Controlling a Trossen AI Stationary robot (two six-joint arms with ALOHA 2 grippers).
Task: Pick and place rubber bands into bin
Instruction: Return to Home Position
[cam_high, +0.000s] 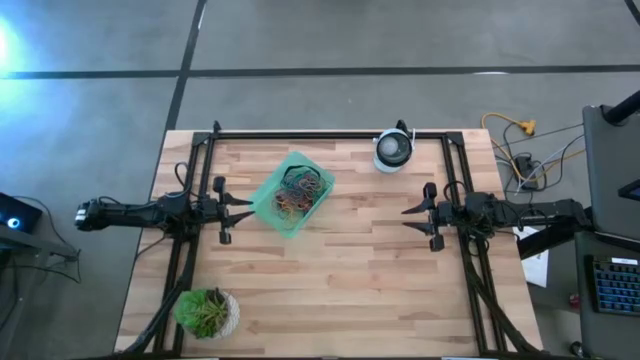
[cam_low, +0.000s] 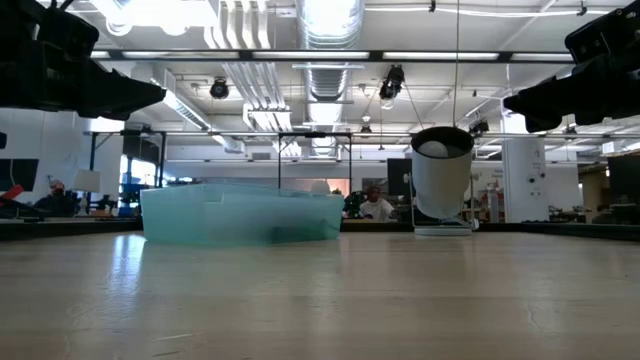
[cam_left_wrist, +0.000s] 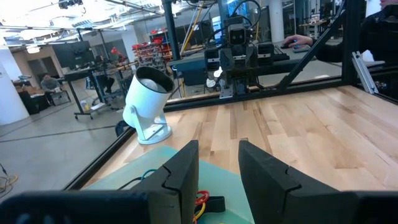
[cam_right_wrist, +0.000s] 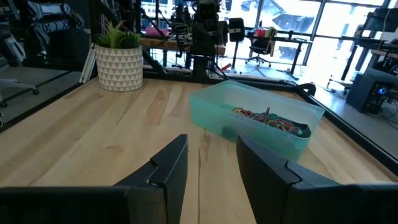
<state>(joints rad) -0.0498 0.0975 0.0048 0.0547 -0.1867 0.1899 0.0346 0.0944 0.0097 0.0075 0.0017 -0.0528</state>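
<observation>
The teal-green bin (cam_high: 292, 193) stands on the table left of centre, its base flat on the wood, with a tangle of rubber bands (cam_high: 297, 192) inside; the bands also show in the right wrist view (cam_right_wrist: 272, 119). My left gripper (cam_high: 243, 211) hovers level at the table's left side, just beside the bin, fingers open and empty (cam_left_wrist: 219, 171). My right gripper (cam_high: 410, 216) hovers level at the right side, open and empty (cam_right_wrist: 211, 165), pointing across the bare wood toward the bin (cam_right_wrist: 256, 117).
A white-and-black round device (cam_high: 393, 150) stands at the far edge, right of centre. A potted green plant (cam_high: 207, 313) sits at the near left corner. A dark frame (cam_high: 330, 135) runs along the table's far edge and sides. Bare wood lies between the grippers.
</observation>
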